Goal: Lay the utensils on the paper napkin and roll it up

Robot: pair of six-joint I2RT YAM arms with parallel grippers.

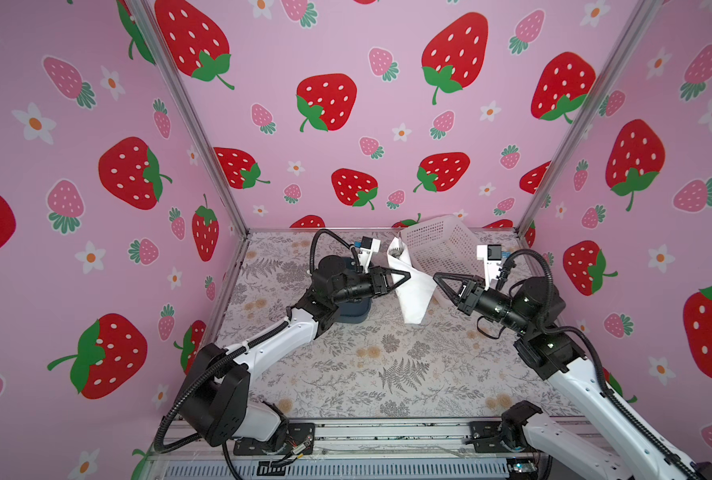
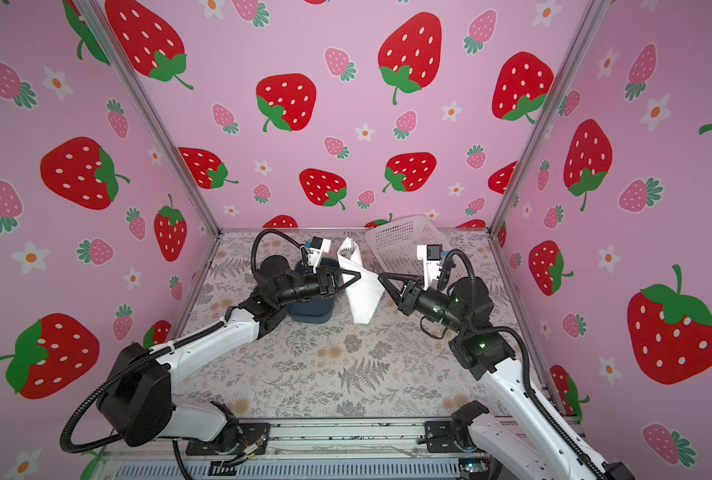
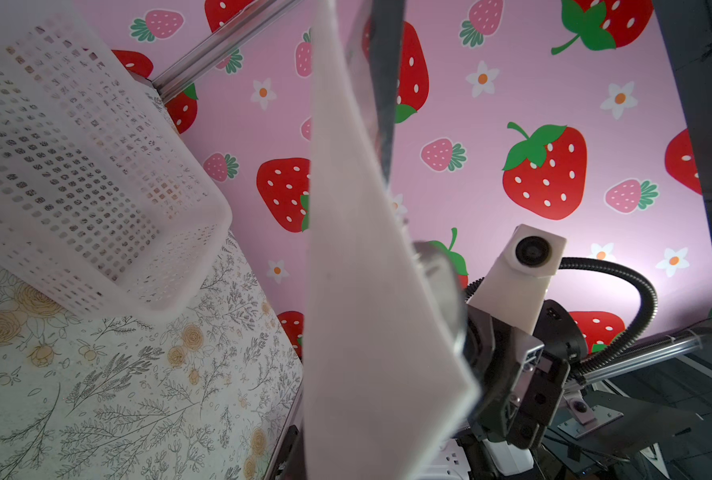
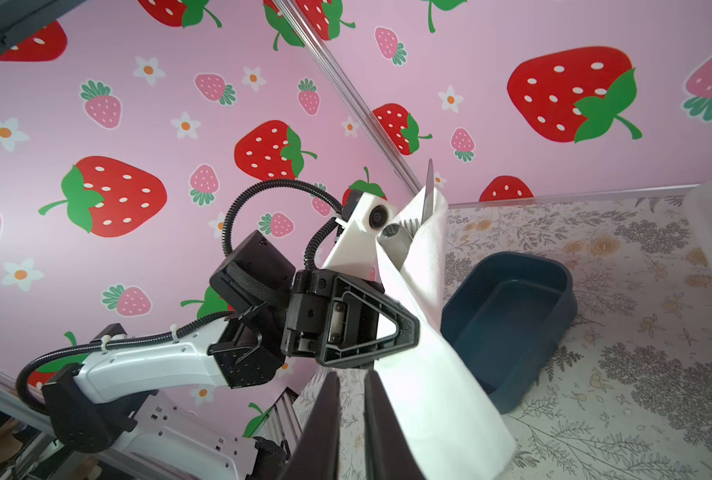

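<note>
Right wrist view, left gripper point(image 4: 413, 332) pinching napkin point(image 4: 441, 395)

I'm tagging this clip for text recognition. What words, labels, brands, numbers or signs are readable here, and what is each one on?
Readable text: none.
The strawberry walls and floral table cover carry only pictures.
The white basket, blue tub and paper napkin are plain, with no lettering.
The dark mark on the front rail is too small to read.
</note>
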